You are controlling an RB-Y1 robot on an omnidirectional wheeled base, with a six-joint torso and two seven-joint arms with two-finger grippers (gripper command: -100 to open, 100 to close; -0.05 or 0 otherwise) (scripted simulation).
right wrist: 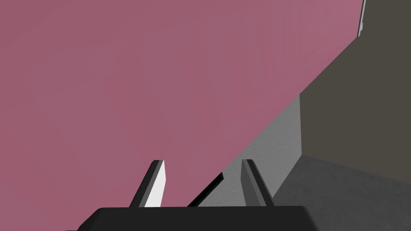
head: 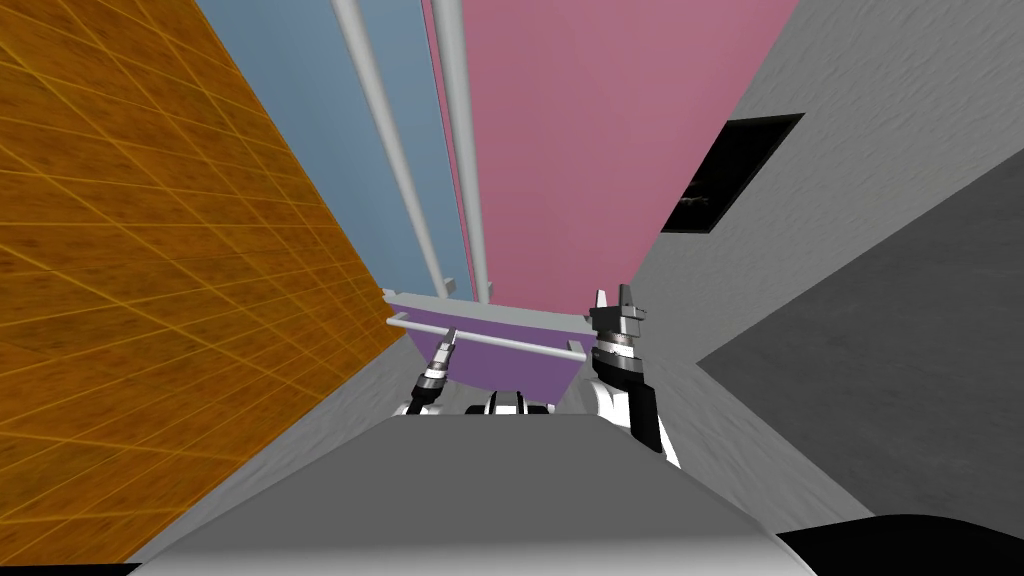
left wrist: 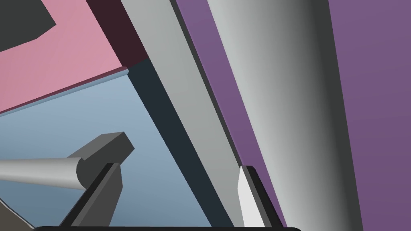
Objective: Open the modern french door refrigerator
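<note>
So the fridge is right in front of me: blue door on the left, pink door on the right, purple drawer underneath. The left gripper is spread wide and holding nothing. It's parked just beside the drawer bar, with the door handle off past its other finger. The right gripper is also spread and empty, facing the pink door. My worry: if the left one closes here it pinches air or catches the drawer bar, and a pull would slide the drawer out instead of swinging a door.
</note>
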